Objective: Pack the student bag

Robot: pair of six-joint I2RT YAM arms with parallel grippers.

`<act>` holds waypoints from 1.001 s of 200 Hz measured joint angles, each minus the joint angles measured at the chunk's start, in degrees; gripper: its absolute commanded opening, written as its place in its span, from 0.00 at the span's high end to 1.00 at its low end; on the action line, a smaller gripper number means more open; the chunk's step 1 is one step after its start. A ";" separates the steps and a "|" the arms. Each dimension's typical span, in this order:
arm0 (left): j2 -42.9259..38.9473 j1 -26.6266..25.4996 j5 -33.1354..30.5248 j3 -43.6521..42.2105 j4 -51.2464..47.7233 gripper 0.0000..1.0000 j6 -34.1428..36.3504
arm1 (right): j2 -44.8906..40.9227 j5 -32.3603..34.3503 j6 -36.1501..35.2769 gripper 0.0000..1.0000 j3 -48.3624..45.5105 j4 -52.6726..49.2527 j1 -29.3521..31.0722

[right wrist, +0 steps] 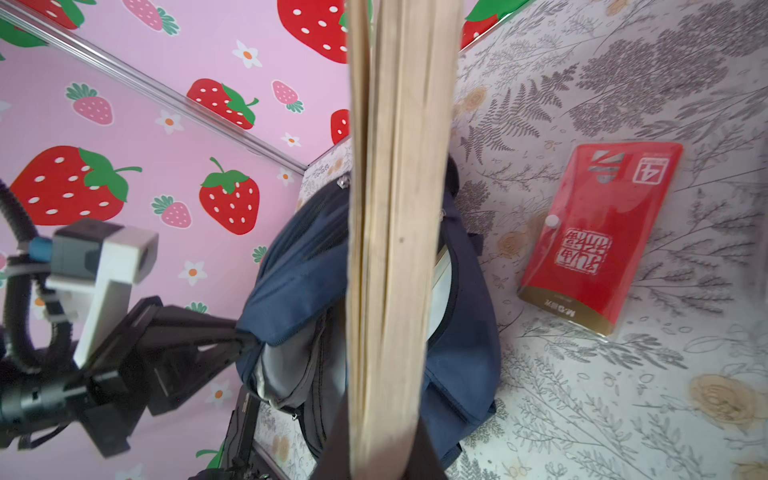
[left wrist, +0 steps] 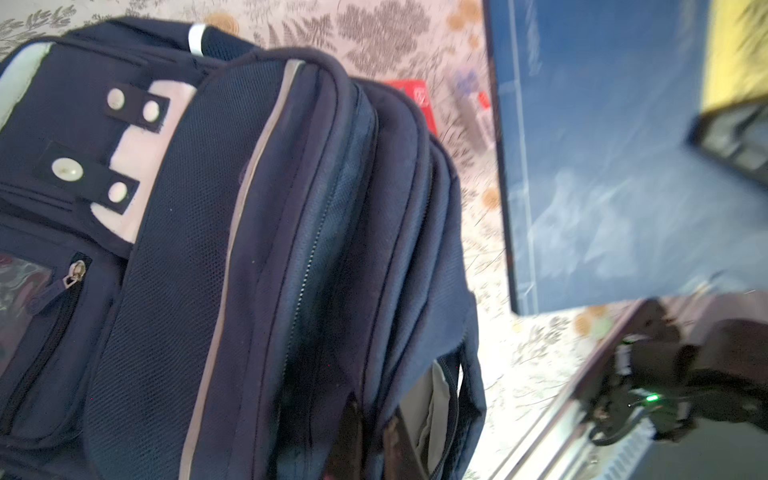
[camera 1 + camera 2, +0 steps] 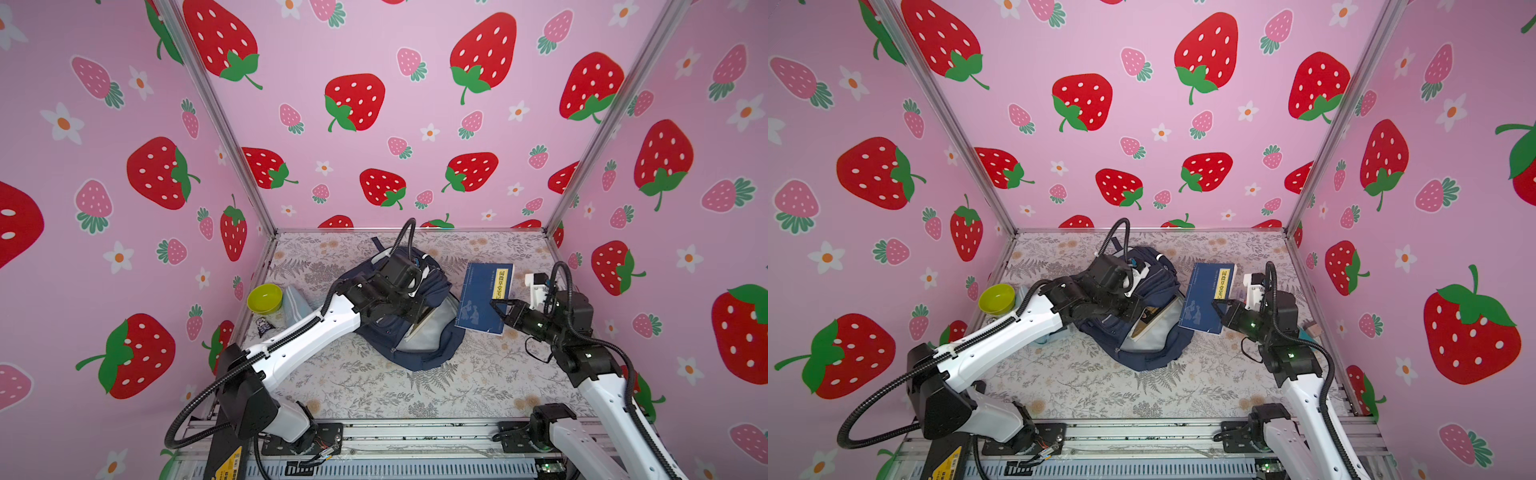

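Left hand clamped on student bag rim; right hand just beside, clamped on blue book

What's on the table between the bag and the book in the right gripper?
A red packet and a blurred pen-like item lie on the cloth between the student bag and the blue book; the left wrist view shows this.

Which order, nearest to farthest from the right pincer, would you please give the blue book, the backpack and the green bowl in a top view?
1. The blue book, on the right side, clamped in the right pincer itself.
2. The backpack, in the middle, just left of the book.
3. The green bowl, at the far left edge, well beyond the backpack.
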 measured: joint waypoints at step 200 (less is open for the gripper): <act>2.95 4.98 22.43 -6.82 16.24 1.00 -11.61 | 30.10 20.44 26.91 1.00 -10.03 40.02 25.44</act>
